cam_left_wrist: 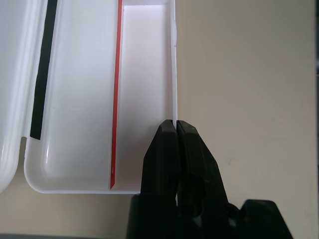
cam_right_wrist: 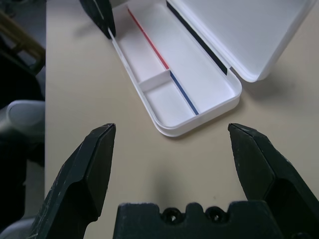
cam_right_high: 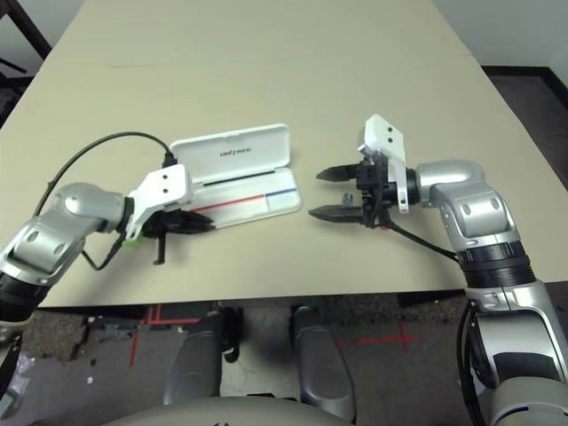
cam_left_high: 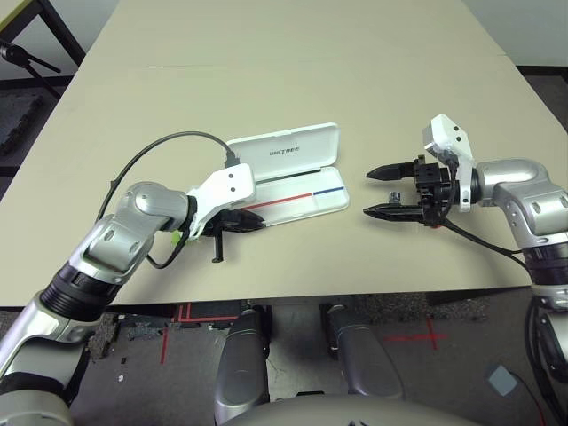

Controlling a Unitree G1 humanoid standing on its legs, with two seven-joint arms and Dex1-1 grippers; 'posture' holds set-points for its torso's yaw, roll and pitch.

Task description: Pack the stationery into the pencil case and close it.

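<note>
The white pencil case lies open on the table, with its lid folded back. What shows of its inside, with the red and blue stripe, holds nothing. My left gripper is shut on the thin front wall at the case's left end. It appears from across the table as dark fingers. My right gripper hovers open just right of the case, pointing at it. A small bright green bit and a short black rod sit under my left wrist. I cannot tell whether they are the stationery.
A black cable loops over the table from my left wrist. The tan table stretches far behind the case. Its front edge runs close below both grippers.
</note>
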